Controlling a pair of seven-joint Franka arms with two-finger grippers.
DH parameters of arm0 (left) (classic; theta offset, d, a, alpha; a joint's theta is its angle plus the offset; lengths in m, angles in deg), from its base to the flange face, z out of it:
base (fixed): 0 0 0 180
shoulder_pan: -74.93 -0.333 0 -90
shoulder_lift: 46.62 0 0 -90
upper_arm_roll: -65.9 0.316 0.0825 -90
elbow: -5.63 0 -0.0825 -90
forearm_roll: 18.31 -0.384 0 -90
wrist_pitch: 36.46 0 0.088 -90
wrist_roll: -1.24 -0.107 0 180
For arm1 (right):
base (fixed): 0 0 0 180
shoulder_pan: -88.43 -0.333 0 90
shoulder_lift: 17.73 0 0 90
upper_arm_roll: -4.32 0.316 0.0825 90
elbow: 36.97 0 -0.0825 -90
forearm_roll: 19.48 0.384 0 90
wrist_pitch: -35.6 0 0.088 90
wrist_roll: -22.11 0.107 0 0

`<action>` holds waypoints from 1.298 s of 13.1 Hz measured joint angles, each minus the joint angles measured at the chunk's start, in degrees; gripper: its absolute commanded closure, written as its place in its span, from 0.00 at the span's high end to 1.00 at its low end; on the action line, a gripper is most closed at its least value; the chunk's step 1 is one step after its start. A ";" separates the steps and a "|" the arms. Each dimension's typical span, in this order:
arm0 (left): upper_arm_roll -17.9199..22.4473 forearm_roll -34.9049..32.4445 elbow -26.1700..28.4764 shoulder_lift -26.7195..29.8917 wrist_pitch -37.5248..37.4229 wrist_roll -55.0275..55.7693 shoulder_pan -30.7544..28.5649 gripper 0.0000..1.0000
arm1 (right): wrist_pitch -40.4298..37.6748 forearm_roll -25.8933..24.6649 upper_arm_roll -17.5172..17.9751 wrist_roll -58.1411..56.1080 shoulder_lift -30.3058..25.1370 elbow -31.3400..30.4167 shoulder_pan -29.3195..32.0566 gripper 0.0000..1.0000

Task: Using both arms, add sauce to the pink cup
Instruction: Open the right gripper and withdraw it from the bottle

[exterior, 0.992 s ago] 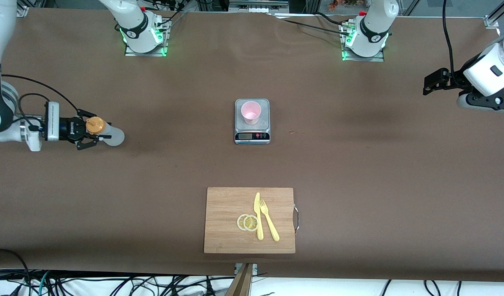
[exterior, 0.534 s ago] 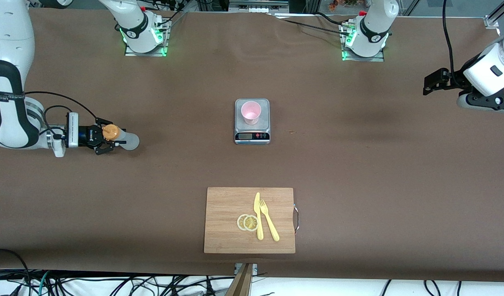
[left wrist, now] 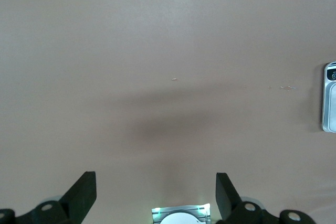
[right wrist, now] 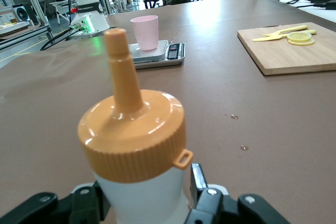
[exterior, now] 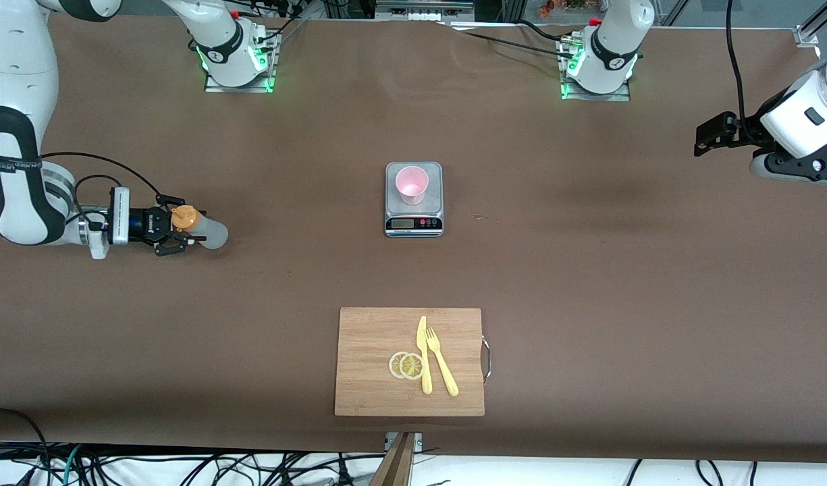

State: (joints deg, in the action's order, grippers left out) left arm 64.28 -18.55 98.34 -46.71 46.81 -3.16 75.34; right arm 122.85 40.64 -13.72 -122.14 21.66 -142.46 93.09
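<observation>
The brown tabletop (exterior: pixel 589 270) carries everything, the sauce bottle included, with the two white arms reaching in from bases along its edge farthest from the front camera. The right arm (exterior: pixel 15 135) bends down at its own end of the tabletop, and the left arm (exterior: pixel 801 121) waits raised at the other end.

Nearest the front camera lies a wooden cutting board (exterior: pixel 366 364) with a metal handle at the edge toward the left arm's end. On it rest two lemon slices (exterior: pixel 407 365), overlapping, with a yellow plastic knife (exterior: pixel 423 358) just beside them and a yellow plastic fork (exterior: pixel 441 362) next to the knife.

In the middle of the tabletop, farther from the front camera than the board, sits a grey kitchen scale (exterior: pixel 414 199), its display facing that camera. The pink cup (exterior: pixel 412 184) stands upright on the scale's platform, well apart from the bottle.

The sauce bottle (exterior: pixel 200 229) stands on the tabletop toward the right arm's end, translucent whitish with an orange nozzle cap (right wrist: pixel 131 129). The right claw (exterior: pixel 172 229) is around its neck just under the cap, fingers (right wrist: pixel 197 182) on either side; whether they grip it or have let go, I cannot tell.

The left claw (left wrist: pixel 156 195) hangs over bare tabletop near the left arm's end, its fingers spread wide and holding nothing.
</observation>
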 measured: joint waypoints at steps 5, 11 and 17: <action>0.00 0.00 0.00 0.00 0.00 0.00 0.00 1.00 | -1.13 0.12 -0.56 0.12 0.16 3.04 0.51 1.00; 0.01 0.00 0.00 0.00 0.00 0.00 0.00 1.00 | -5.48 -6.39 -6.23 0.13 -0.80 5.85 0.98 1.00; 0.01 0.00 0.00 0.00 0.00 0.00 0.00 1.00 | -6.14 -16.44 -7.31 15.44 -8.38 11.16 1.08 1.00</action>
State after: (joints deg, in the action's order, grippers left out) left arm 64.29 -18.55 98.34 -46.72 46.80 -3.16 75.34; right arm 116.71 24.20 -21.03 -106.70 13.29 -131.31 94.17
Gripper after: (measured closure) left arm 0.000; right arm 0.000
